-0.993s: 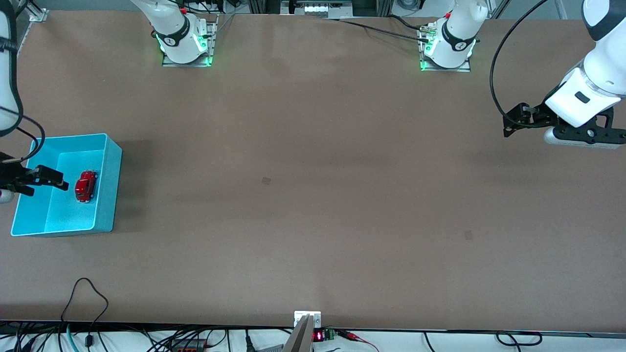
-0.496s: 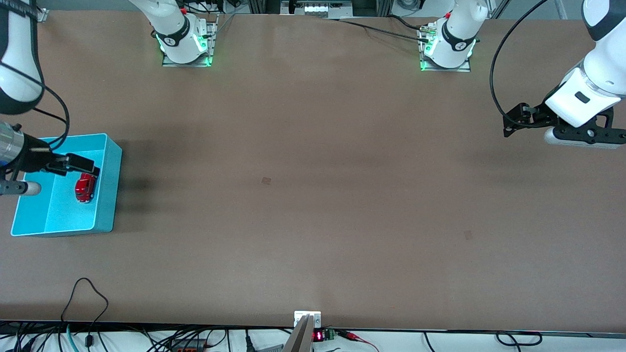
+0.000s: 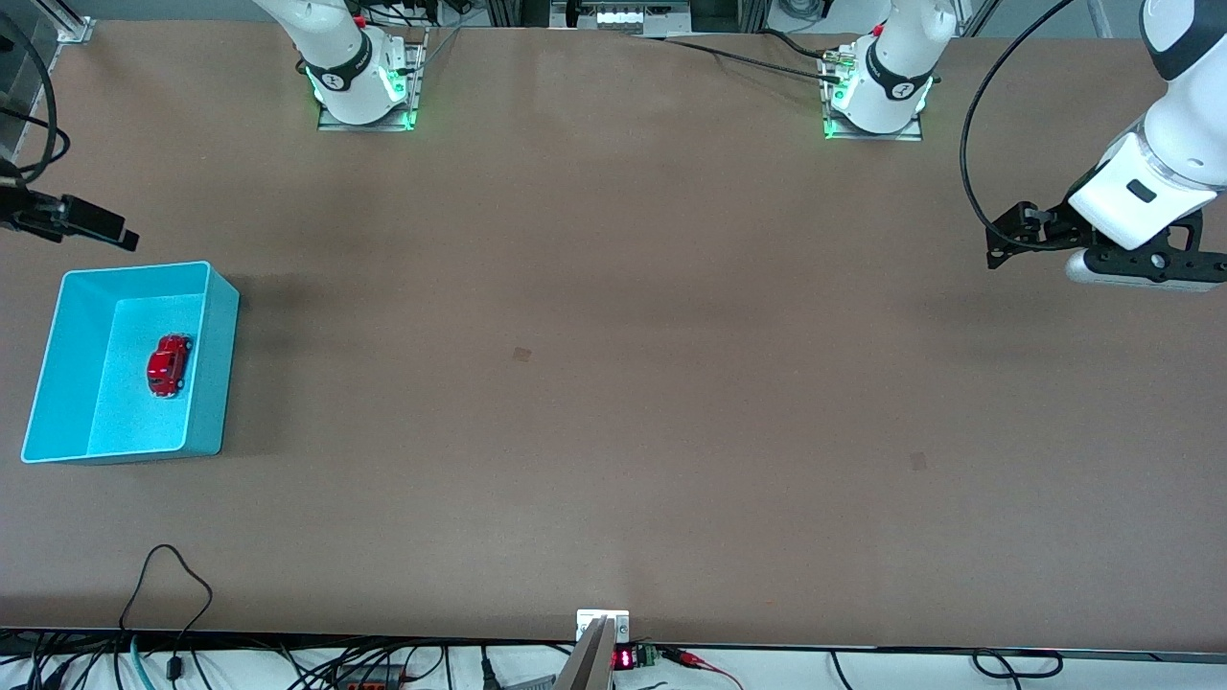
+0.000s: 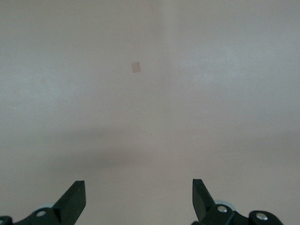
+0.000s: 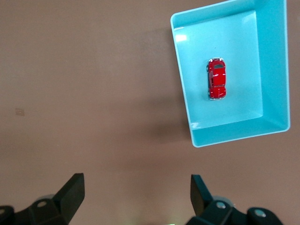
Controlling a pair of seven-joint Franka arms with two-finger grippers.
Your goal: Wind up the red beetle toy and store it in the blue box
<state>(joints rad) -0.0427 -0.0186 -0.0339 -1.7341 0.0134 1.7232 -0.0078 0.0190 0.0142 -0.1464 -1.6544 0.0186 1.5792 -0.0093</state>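
Inside the blue box (image 3: 219,369) at the right arm's end of the table, the red beetle toy (image 3: 168,364) rests on the floor. Above bare table just beside the box, the right gripper (image 3: 120,235) hangs spread wide and empty. Over the left arm's end, the left gripper (image 3: 997,251) waits, equally wide and empty.

The light is bright and even, and it seems to come from above. Soft dark shadows lie on the brown table (image 3: 613,383), one just beside the blue box (image 3: 213,383) toward the table's middle. Green lights glow at both arm bases (image 3: 364,101). A small white shine sits on the box floor in the right wrist view. The left wrist view looks pale and a bit washed out, maybe hazy.
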